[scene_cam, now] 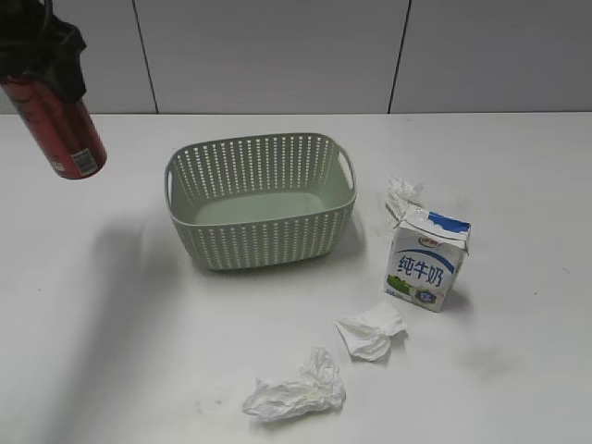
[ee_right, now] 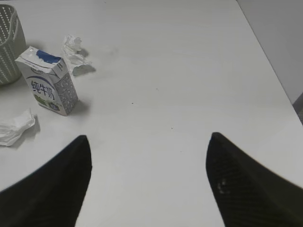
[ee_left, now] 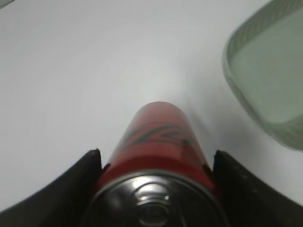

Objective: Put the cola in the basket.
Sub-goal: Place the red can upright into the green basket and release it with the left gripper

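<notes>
The cola (scene_cam: 57, 129) is a slim red can held tilted in the air at the far left of the exterior view, well above the table. My left gripper (scene_cam: 42, 55) is shut on the cola near its silver top; it also shows in the left wrist view (ee_left: 156, 161) with the can (ee_left: 158, 137) between its black fingers. The pale green basket (scene_cam: 262, 236) stands empty mid-table, to the right of the can, and its corner shows in the left wrist view (ee_left: 246, 101). My right gripper (ee_right: 147, 142) is open and empty over bare table.
A white-and-blue milk carton (scene_cam: 427, 261) stands right of the basket, also in the right wrist view (ee_right: 47, 80). Crumpled tissues lie behind the carton (scene_cam: 402, 194), in front of the basket (scene_cam: 372, 331) and nearer the front edge (scene_cam: 296, 393). The table's right edge (ee_right: 279, 90) is near.
</notes>
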